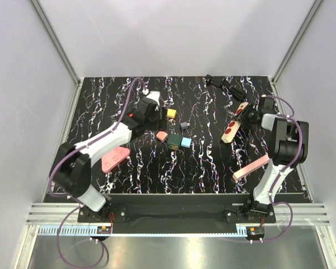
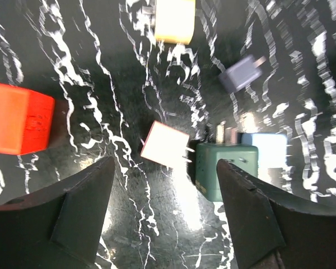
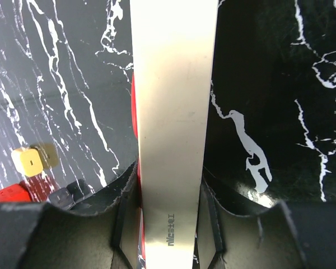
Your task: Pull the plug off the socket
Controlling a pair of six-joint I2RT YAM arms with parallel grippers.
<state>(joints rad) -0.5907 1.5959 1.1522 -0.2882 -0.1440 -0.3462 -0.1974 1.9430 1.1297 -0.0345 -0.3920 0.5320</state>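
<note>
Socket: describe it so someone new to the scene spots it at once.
Right half of the table, ahead of the right arm: the socket is the long beige strip set diagonally, its middle in the right gripper. Its red round outlets set it apart from the plain pink bar nearer the arm's base.

I count one socket [image 1: 231, 130], two pink bars, namely the left bar [image 1: 115, 158] and the right bar [image 1: 251, 168], and six small plugs: yellow plug [image 1: 171, 113], grey plug [image 1: 184, 124], salmon plug [image 1: 162, 135], green plug [image 1: 172, 140], blue plug [image 1: 186, 142], orange plug [image 2: 17, 117].
</note>
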